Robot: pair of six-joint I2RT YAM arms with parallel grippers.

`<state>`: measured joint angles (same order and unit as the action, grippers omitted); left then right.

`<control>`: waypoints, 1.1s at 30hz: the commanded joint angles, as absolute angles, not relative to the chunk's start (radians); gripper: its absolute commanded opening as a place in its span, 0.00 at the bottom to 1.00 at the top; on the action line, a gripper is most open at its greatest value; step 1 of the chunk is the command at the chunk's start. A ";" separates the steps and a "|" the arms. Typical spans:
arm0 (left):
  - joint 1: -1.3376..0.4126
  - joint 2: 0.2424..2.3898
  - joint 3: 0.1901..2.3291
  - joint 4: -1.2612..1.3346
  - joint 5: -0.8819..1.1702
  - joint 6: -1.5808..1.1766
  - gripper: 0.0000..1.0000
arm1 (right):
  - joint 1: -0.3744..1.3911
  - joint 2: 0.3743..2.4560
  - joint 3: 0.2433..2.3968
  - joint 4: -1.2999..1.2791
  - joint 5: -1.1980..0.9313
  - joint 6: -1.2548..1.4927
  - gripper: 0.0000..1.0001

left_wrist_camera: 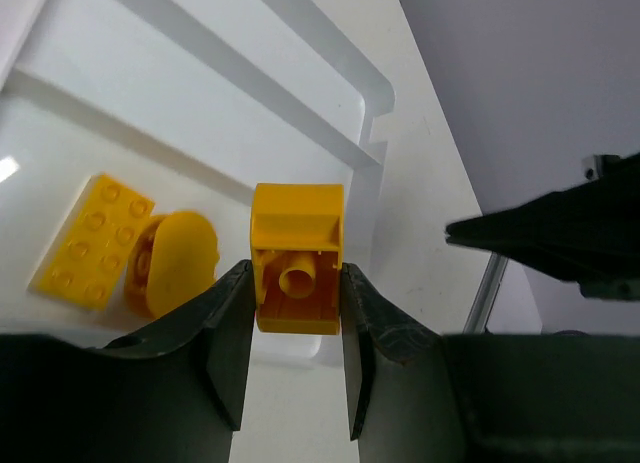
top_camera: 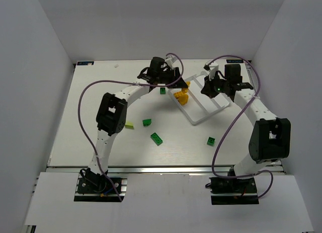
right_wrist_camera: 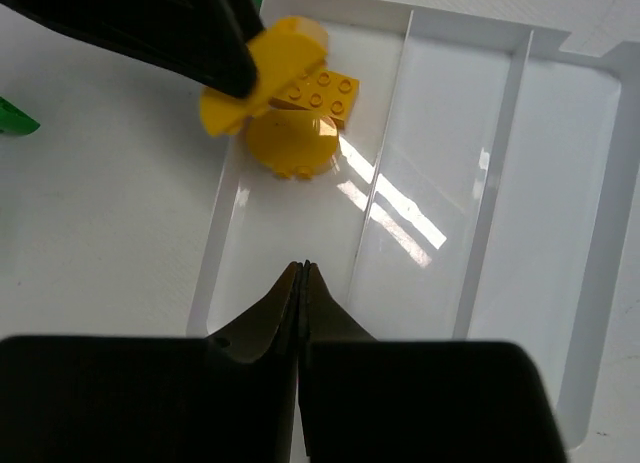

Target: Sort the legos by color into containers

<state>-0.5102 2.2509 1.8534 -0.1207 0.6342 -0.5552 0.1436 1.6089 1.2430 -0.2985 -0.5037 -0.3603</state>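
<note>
My left gripper [left_wrist_camera: 296, 308] is shut on an orange brick [left_wrist_camera: 296, 273] and holds it over the far end of the white tray's [left_wrist_camera: 200, 83] left compartment. An orange flat plate [left_wrist_camera: 92, 241] and a round orange piece [left_wrist_camera: 175, 258] lie in that compartment. In the top view the left gripper [top_camera: 184, 84] is at the tray's [top_camera: 211, 109] far left corner. My right gripper [right_wrist_camera: 303, 270] is shut and empty above the tray [right_wrist_camera: 560, 183], near the divider between the left and middle compartments. The other two compartments show no bricks.
On the table lie dark green bricks [top_camera: 163, 90], [top_camera: 146, 122], [top_camera: 156, 138], [top_camera: 211, 141] and a pale yellow-green brick [top_camera: 130, 125]. The two grippers are close together over the tray; the right one [top_camera: 209, 89] faces the left one.
</note>
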 commanded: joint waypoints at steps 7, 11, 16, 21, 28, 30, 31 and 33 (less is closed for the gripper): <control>-0.594 2.359 2.079 -0.320 0.606 -0.522 0.36 | 0.101 1.520 1.198 -0.238 -0.514 -0.339 0.00; -0.617 2.341 2.045 -0.373 0.566 -0.485 0.56 | 0.089 1.528 1.209 -0.250 -0.558 -0.357 0.13; -0.627 2.348 2.069 -0.376 0.572 -0.485 0.69 | 0.087 1.563 1.285 -0.458 -0.751 -0.576 0.55; -0.637 2.318 2.100 -0.394 0.537 -0.494 0.69 | 0.087 1.582 1.315 -0.725 -0.888 -0.904 0.74; -0.580 1.981 1.843 -0.460 0.321 -0.471 0.23 | 0.094 1.465 1.134 -0.937 -0.718 -1.233 0.73; -0.571 1.889 1.763 -0.491 0.296 -0.474 0.48 | 0.103 1.410 1.080 -0.868 -0.609 -1.125 0.74; -0.571 1.844 1.690 -0.505 0.263 -0.477 0.59 | 0.115 1.396 1.033 -0.859 -0.574 -1.100 0.75; -0.562 1.708 1.599 -0.523 0.235 -0.497 0.76 | 0.129 1.370 0.985 -0.822 -0.459 -1.018 0.76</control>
<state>-0.5716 1.9125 1.6772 -0.4805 0.3264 -0.4866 0.1089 1.4189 1.0275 -0.8379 -0.6178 -1.0794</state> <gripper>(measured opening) 0.717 0.759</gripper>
